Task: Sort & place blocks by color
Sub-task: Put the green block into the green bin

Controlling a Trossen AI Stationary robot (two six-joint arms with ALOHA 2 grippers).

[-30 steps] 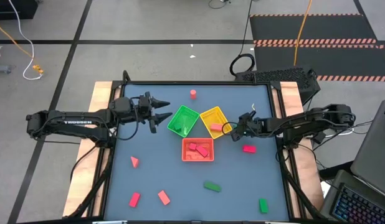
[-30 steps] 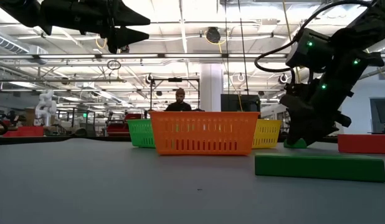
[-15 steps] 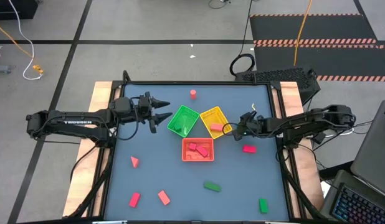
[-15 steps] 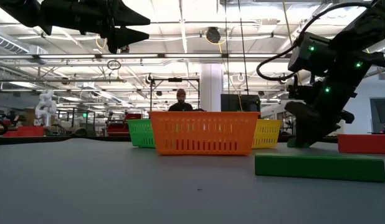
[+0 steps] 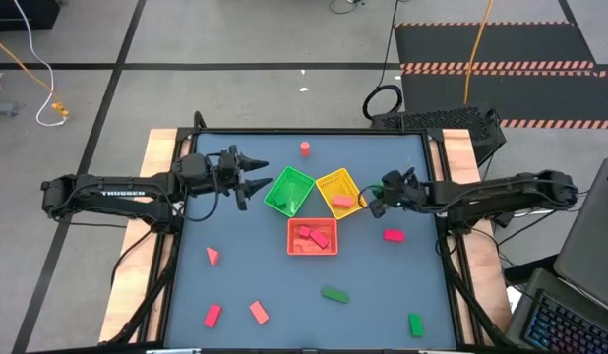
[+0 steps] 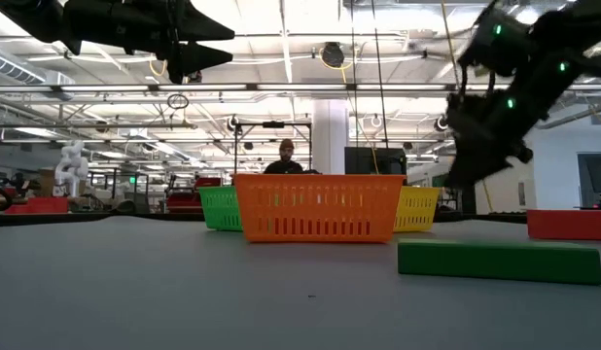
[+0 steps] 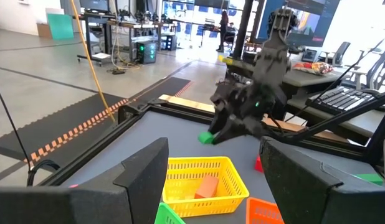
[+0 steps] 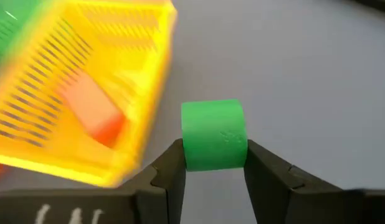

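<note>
My right gripper [image 5: 373,204] hovers just to the right of the yellow tray [image 5: 339,192], shut on a small green block [image 8: 213,135]; the left wrist view shows that block [image 7: 207,137] in the air. My left gripper [image 5: 255,181] waits open, raised left of the green tray [image 5: 289,190]. The yellow tray holds a salmon block [image 8: 93,115]. The red tray [image 5: 313,237] holds red pieces. Loose on the table lie a red cylinder [image 5: 305,148], a pink block [image 5: 393,235], a pink wedge [image 5: 212,256], a red block [image 5: 212,315], a salmon block [image 5: 259,313] and two green blocks [image 5: 334,294], [image 5: 415,324]. My right gripper pinches the green block between its two fingers [image 8: 171,171], one on each of two opposite side faces [image 8: 187,146]. The block's rounded top stands out past the fingertips. It is lifted clear of the table.
The three mesh trays sit clustered at the table's middle. The near green block [image 6: 500,261] and the red tray [image 6: 320,207] fill the low view's foreground. Bare table [image 5: 265,265] lies between the loose blocks. A person stands far behind the table.
My right gripper has risen from the table with the green block, lifting it clear, and has shifted slightly toward the far edge beside the yellow tray.
</note>
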